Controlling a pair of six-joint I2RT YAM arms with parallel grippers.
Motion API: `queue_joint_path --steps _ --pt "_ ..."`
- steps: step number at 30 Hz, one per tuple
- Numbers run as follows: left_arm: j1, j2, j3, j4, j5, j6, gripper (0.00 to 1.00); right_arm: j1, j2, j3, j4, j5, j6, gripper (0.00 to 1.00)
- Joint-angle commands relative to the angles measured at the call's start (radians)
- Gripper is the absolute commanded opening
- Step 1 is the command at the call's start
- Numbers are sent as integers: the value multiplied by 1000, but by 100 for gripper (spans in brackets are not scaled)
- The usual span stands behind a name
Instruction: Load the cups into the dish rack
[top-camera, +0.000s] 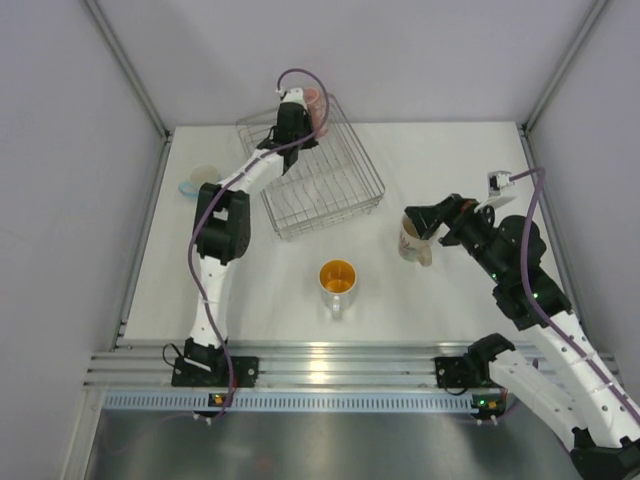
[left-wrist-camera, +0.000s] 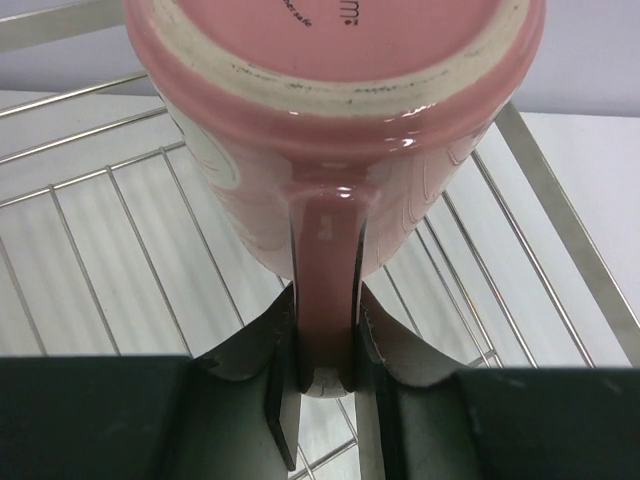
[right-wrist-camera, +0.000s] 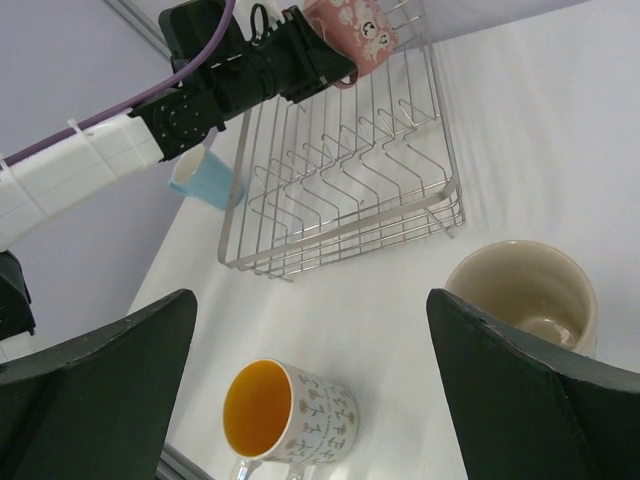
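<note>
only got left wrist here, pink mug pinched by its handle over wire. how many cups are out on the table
Observer: At least three. A speckled mug with a yellow inside stands in front of the dish rack.
Operator: right arm busy?
Observer: No, the right gripper is open, next to a cream cup.
Operator: and the third
Observer: A light blue cup sits left of the rack.

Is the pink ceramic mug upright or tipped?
Tipped: pink ceramic mug shows its base to the wrist camera, handle pinched in the left claw.

Mug (top-camera: 338, 279) before dish rack (top-camera: 331, 220)
</note>
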Motion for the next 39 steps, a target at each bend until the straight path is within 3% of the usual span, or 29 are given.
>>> queue_joint_path --steps 1,22,32,39 --pt "-11 -4 97 212 -41 -25 0 3 -6 -2 44 21 -29 99" --pt "-17 94 110 350 -4 81 0 1 -11 -35 39 71 -73 99" --pt "-19 48 54 350 30 87 37 1 12 -24 47 61 -66 99" --pt "-20 16 18 351 32 84 50 1 -15 -13 17 65 -57 99"
